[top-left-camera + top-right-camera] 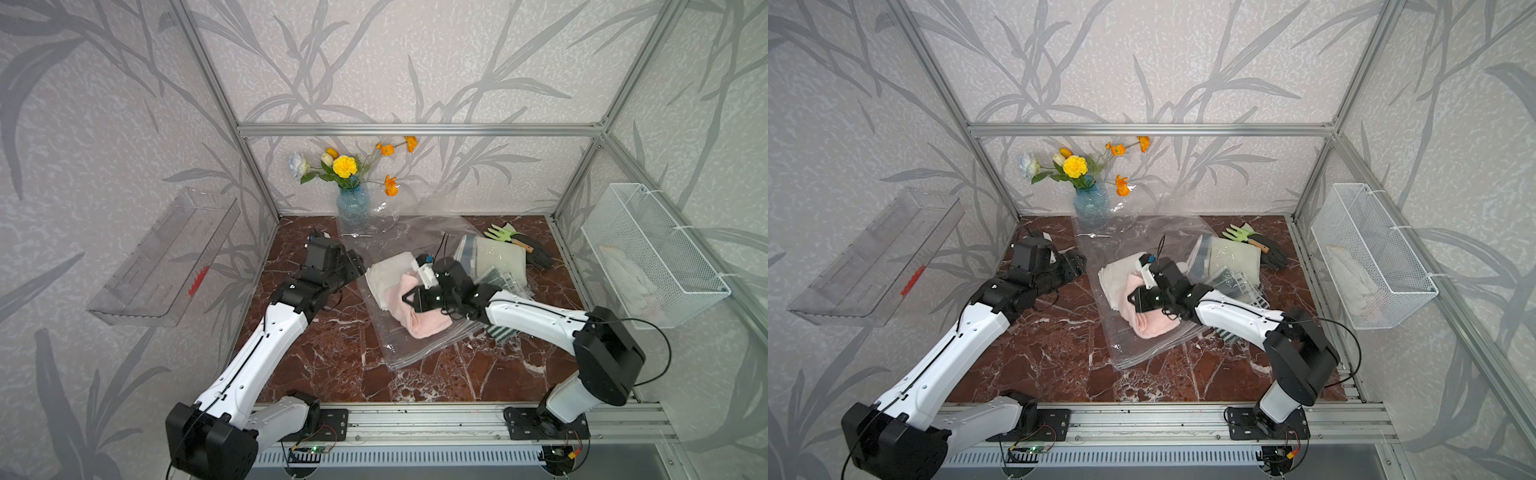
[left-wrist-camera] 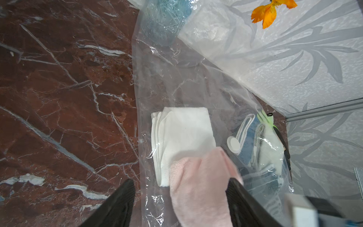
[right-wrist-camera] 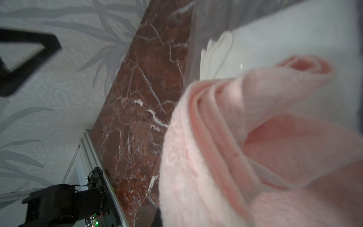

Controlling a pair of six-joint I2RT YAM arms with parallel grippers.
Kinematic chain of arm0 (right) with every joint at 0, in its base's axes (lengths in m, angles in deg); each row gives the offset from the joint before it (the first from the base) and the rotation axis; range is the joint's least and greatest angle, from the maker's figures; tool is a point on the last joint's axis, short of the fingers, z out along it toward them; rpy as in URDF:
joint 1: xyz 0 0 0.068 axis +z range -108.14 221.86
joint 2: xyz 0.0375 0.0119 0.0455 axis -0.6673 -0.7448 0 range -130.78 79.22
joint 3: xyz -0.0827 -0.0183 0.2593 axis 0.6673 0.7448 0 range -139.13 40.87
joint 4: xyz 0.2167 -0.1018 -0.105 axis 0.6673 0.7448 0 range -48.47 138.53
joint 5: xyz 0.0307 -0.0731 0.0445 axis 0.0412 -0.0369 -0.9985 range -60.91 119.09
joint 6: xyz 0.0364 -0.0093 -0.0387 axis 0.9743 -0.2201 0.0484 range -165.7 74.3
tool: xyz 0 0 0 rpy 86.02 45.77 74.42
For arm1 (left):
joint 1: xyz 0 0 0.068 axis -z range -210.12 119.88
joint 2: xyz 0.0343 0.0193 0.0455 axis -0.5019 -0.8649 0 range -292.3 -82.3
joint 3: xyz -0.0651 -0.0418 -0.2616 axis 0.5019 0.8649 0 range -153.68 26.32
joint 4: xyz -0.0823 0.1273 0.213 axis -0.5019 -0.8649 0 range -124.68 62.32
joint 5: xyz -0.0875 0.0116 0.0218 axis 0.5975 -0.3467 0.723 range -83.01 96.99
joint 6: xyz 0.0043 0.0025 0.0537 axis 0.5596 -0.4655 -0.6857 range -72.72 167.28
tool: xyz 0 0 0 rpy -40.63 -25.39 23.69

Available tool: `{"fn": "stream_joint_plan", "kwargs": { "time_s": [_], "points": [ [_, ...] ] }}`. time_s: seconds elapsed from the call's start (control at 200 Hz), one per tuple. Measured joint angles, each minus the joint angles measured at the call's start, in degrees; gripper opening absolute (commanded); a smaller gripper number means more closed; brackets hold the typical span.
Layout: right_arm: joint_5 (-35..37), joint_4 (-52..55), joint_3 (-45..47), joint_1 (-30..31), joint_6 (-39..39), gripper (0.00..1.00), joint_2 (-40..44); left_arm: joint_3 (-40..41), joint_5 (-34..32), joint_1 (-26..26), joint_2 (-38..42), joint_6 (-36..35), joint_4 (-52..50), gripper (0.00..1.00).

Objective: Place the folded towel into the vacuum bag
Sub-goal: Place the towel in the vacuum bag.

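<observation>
Left wrist: pink towel rumpled; vac bag clear.

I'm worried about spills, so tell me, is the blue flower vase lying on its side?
No, in a top view the blue vase stands upright, with its flowers rising from its mouth.

The vacuum bag lies before the vase.

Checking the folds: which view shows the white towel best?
Left wrist view: the white towel lies folded, mostly unobstructed, inside the vacuum bag. Both top views show it partly under the pink towel; the right wrist view catches a blurred corner.
</observation>
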Motion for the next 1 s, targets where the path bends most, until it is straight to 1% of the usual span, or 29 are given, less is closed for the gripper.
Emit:
{"fn": "stream_joint_plan", "kwargs": {
  "time_s": [0.04, 0.09, 0.175, 0.24, 0.285, 0.33, 0.38, 0.425, 0.53, 0.605, 0.645, 0.735, 0.805, 0.9, 1.0],
  "points": [
    [0.8, -2.4, 4.0, 1.9, 3.0, 0.19, -0.6, 0.9, 0.2, 0.0, 0.0, 0.1, 0.1, 0.75],
    [2.1, -4.7, 9.2, 3.4, 7.0, 0.21, -0.3, 1.8, 0.3, 0.2, 0.0, 0.2, 0.0, 0.75],
    [4.7, -4.7, 14.4, 3.2, 11.7, 0.37, 2.1, 3.4, 0.7, 0.3, 0.1, 0.3, 0.1, 0.75],
    [5.7, -1.6, 14.8, 1.6, 12.8, 0.46, 4.6, 4.7, 1.3, 0.8, 0.1, 0.7, 0.3, 0.75],
    [5.6, 0.9, 14.0, -0.1, 12.7, 0.50, 6.2, 5.5, 1.7, 1.4, -0.1, 1.1, 0.4, 0.75],
    [5.3, 3.6, 12.9, -1.8, 11.8, 0.54, 7.5, 6.0, 2.3, 2.2, -0.4, 1.3, 0.7, 0.75],
    [5.3, 6.8, 11.5, -3.5, 10.4, 0.62, 8.9, 6.1, 3.0, 3.5, -1.2, 1.6, 1.2, 0.75],
    [5.4, 9.7, 10.3, -5.1, 9.0, 0.66, 10.4, 6.2, 3.7, 4.6, -2.2, 2.1, 2.0, 0.76],
    [5.3, 17.6, 6.6, -8.8, 4.6, 0.71, 13.5, 7.3, 6.3, 7.2, -5.0, 3.6, 5.0, 0.77],
    [5.1, 22.8, 3.1, -11.7, 1.2, 0.77, 14.4, 8.6, 7.7, 9.1, -7.3, 4.5, 6.7, 0.79],
    [4.7, 24.0, 2.0, -13.0, -0.6, 0.79, 14.5, 9.3, 8.7, 10.0, -8.8, 5.1, 7.3, 0.79],
    [2.6, 24.2, 1.0, -14.6, -3.3, 0.79, 13.8, 10.3, 10.0, 11.5, -12.0, 5.9, 9.4, 0.78],
    [0.1, 23.5, 0.1, -14.4, -4.6, 0.78, 10.3, 10.6, 11.1, 12.3, -15.1, 6.2, 11.1, 0.75],
    [-2.5, 20.8, -1.0, -14.2, -5.7, 0.76, 3.3, 10.6, 12.3, 12.7, -19.7, 6.2, 13.4, 0.72],
    [-4.4, 18.2, -1.1, -14.1, -6.1, 0.74, -2.3, 10.6, 12.4, 12.9, -21.8, 6.4, 14.4, 0.67]
  ]
}}
